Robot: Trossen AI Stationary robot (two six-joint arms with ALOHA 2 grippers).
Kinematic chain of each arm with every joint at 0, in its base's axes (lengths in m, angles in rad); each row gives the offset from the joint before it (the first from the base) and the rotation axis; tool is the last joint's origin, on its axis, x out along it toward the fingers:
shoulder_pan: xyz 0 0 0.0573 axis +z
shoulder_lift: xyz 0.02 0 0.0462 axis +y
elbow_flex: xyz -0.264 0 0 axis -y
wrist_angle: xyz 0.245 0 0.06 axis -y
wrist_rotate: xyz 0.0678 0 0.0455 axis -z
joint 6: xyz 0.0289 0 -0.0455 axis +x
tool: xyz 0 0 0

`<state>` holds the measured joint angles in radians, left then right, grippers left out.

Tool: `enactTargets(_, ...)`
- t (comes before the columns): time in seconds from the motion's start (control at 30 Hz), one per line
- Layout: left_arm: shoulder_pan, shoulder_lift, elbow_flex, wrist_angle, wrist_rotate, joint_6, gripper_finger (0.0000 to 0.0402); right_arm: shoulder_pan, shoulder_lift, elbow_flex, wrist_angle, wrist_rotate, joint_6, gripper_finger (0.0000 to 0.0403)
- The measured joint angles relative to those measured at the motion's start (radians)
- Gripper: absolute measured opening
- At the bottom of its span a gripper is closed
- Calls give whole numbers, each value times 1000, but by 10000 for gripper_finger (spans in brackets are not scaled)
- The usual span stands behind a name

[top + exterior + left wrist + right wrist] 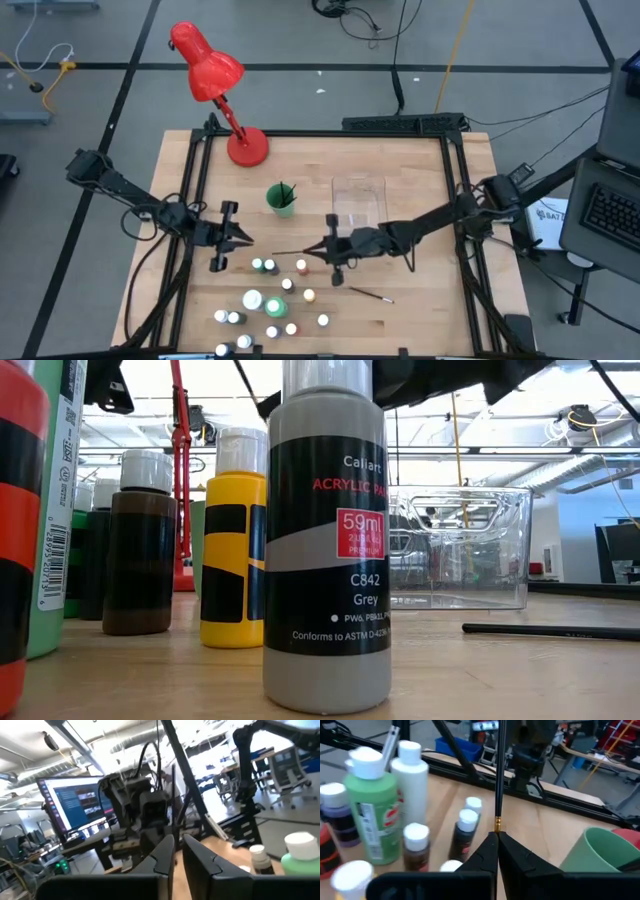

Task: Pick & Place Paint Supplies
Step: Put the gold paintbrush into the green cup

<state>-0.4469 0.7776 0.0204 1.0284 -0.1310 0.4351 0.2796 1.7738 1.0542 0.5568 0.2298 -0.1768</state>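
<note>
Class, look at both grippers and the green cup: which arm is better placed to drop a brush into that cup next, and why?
Probably the right. The right gripper is shut on a thin brush, and the green cup stands close by. The left gripper appears slightly open and empty, beside the paint bottles.

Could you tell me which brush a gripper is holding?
The brush pinched in the right gripper; the loose brush lies on the table, others stand in the green cup.

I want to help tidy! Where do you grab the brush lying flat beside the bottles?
Grab the loose brush at mid-handle, from straight above, gripping across it: it lies flat, thin, clear of the bottles. The right gripper holds another brush; the left gripper waits.
</note>
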Motion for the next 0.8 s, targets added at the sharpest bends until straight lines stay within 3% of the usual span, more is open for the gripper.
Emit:
enactTargets(0.13, 0, 2, 0, 11, 27, -17, 91, -11, 37, 2, 27, -1, 0, 0)
enactTargets(0.33, 0, 2, 0, 26, 105, -48, 196, -13, 64, 34, 33, 2, 0, 0)
enactTargets(0.47, 1, 2, 0, 32, 100, -41, 250, -17, 62, 37, 49, 68, 7, 0)
enactTargets(0.6, 1, 1, 0, 53, 76, -54, 279, -18, 65, 78, -16, 96, 27, 0)
enactTargets(0.8, 1, 6, 0, 59, 77, -71, 284, -20, 136, 201, -105, 101, 0, 0)
